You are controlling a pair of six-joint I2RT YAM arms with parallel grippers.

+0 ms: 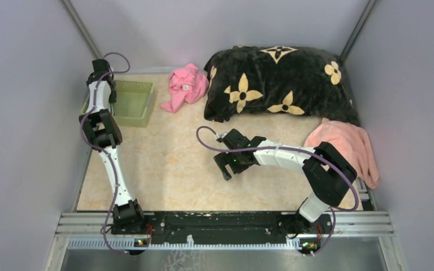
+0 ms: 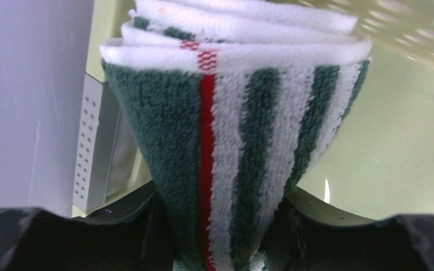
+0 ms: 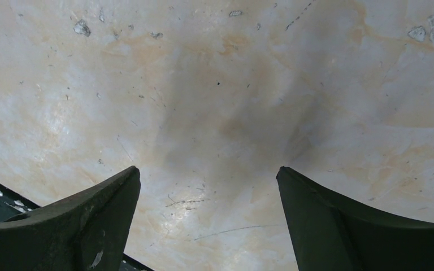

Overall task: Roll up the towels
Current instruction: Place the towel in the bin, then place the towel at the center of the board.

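Observation:
The dark green towel with white stripes and a thin red line [image 2: 231, 130] is rolled up and clamped between the jaws of my left gripper [image 2: 223, 195]. It is down inside the pale green basket [image 2: 407, 141]. In the top view my left gripper [image 1: 106, 84] is at the basket's [image 1: 135, 104] left end, and the striped towel is hidden there. The pale salmon-pink towel [image 1: 347, 144] lies crumpled at the table's right edge, partly under my right arm. My right gripper [image 1: 226, 167] is open and empty, low over the bare tabletop [image 3: 215, 101], well left of that towel.
A big black blanket with tan flowers [image 1: 277, 82] fills the back right. A brighter pink crumpled cloth [image 1: 185, 86] lies between it and the basket. Grey walls close in on both sides. A metal rail [image 1: 220, 223] runs along the near edge.

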